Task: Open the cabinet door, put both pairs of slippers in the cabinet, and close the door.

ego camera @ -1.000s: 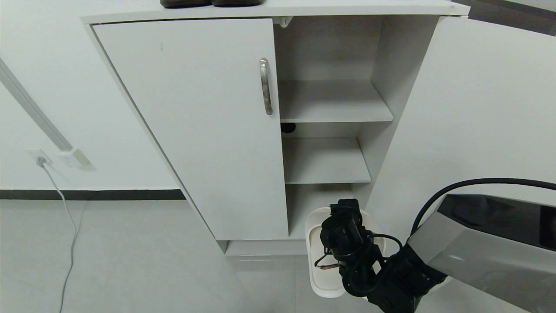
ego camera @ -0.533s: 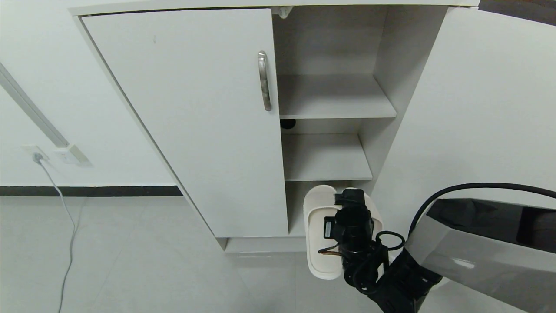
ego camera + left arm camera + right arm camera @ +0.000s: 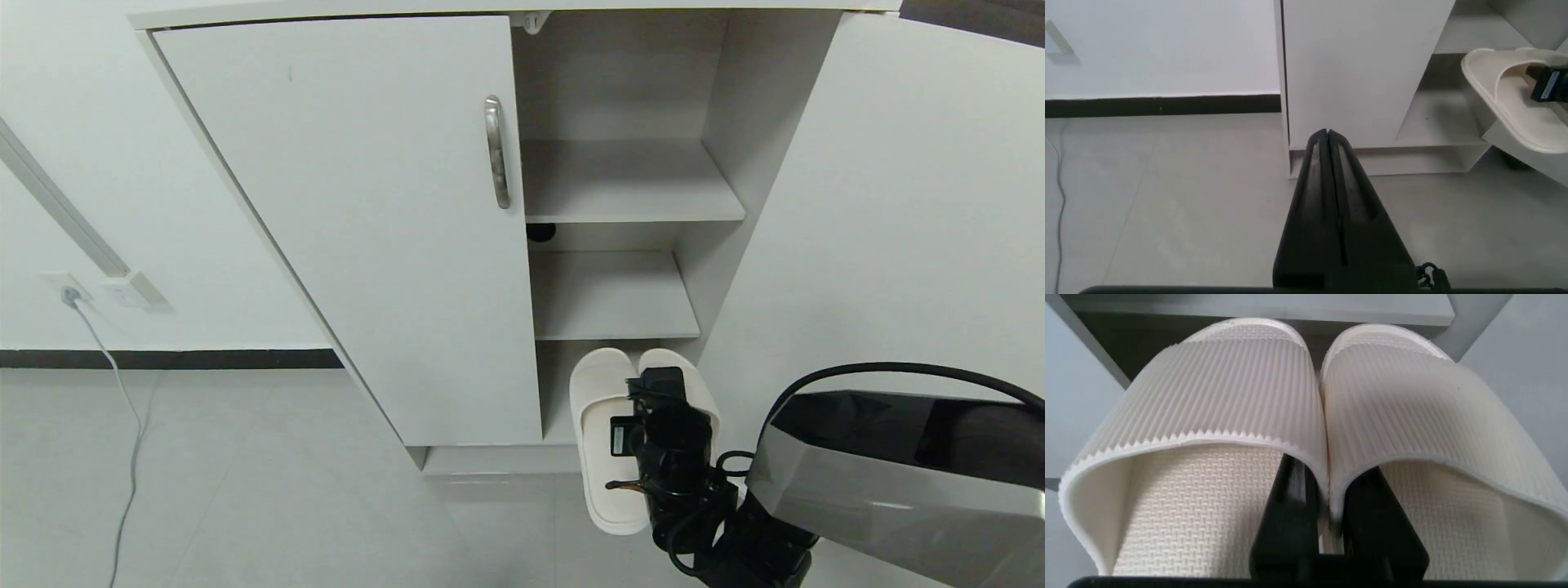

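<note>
A pair of white slippers (image 3: 602, 408) hangs side by side in front of the cabinet's bottom compartment (image 3: 563, 384), toes at its opening. My right gripper (image 3: 653, 384) is shut on the slippers, its fingers pinching their touching inner walls; the right wrist view shows the ribbed slippers (image 3: 1225, 400) around the right gripper (image 3: 1327, 518). The cabinet's right door (image 3: 882, 204) stands open and its left door (image 3: 351, 204) is closed. My left gripper (image 3: 1327, 147) hovers shut over the floor, in front of the cabinet's base, with a slipper (image 3: 1511, 90) off to its side.
Two bare shelves (image 3: 612, 294) sit above the bottom compartment. A small dark object (image 3: 540, 234) peeks from behind the left door, near its metal handle (image 3: 495, 151). A cable (image 3: 122, 425) runs down from a wall socket at the far left. Tiled floor lies open on the left.
The head view tilted down, so the dark shoes on the cabinet top left the picture. My right gripper raised the slippers slightly, keeping their toes at the bottom compartment.
</note>
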